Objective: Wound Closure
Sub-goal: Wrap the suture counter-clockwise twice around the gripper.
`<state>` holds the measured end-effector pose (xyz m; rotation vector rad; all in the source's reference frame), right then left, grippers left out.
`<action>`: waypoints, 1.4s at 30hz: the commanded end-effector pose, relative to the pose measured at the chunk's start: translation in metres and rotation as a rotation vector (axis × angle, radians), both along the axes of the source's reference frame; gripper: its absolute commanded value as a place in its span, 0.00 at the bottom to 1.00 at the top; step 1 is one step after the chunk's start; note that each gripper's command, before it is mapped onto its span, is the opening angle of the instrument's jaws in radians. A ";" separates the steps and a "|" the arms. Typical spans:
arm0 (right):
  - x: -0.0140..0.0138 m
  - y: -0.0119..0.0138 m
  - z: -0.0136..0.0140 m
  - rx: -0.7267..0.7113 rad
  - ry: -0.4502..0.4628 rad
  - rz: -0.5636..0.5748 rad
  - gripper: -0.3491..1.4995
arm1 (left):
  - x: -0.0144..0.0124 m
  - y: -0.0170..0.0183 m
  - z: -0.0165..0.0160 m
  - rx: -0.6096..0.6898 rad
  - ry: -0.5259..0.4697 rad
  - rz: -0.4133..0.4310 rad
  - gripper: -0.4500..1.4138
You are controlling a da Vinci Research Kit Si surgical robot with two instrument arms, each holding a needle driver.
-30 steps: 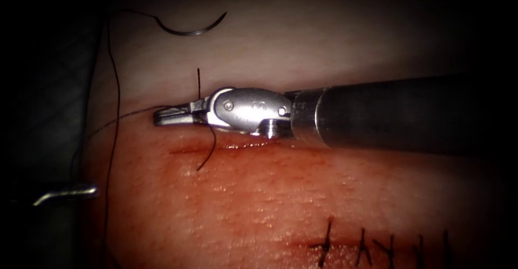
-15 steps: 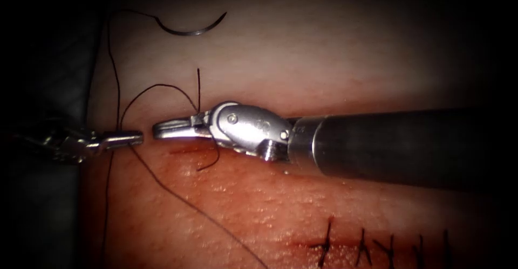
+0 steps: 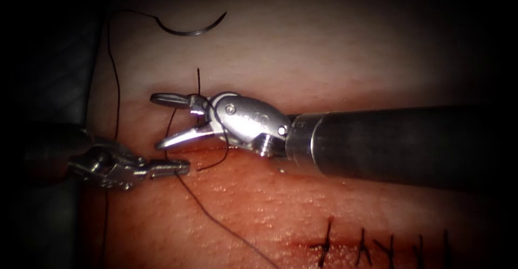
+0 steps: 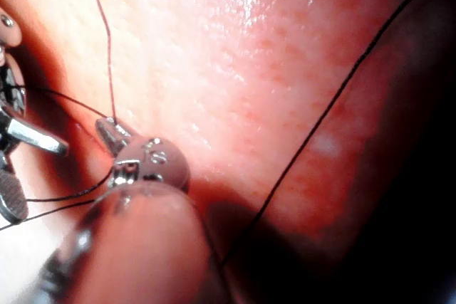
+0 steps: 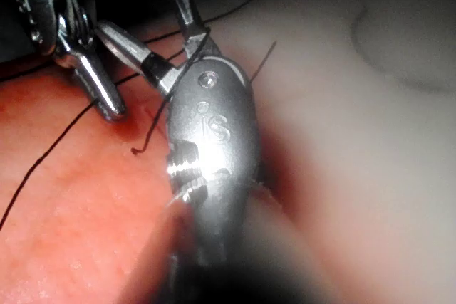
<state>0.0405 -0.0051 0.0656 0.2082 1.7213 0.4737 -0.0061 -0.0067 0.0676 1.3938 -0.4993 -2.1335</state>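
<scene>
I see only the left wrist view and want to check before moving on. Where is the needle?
Observer: The needle lies loose on the pale tissue above the cut, toward the endoscope view's left. Neither tool holds it, and it is not in the tissue.
Operator: My left tool is shut on the thread. What about the other one?
Observer: The right tool has its jaws open and holds nothing; the thread runs across the gap between them.
Operator: Any stitches in place?
Observer: A row of dark stitches sits at the endoscope view's lower right.
</scene>
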 end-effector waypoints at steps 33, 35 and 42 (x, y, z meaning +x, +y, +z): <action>0.0013 -0.0038 0.0044 -0.079 -0.235 -0.250 0.54 | 0.0028 0.0075 -0.0071 -0.055 -0.427 0.211 0.00; 0.0013 -0.0040 0.0045 -0.062 -0.208 -0.274 0.53 | 0.0028 0.0081 -0.0066 -0.036 -0.456 0.220 0.00; 0.0017 -0.0054 0.0050 -0.005 -0.122 -0.346 0.49 | 0.0026 0.0110 -0.0030 0.037 -0.512 0.292 0.00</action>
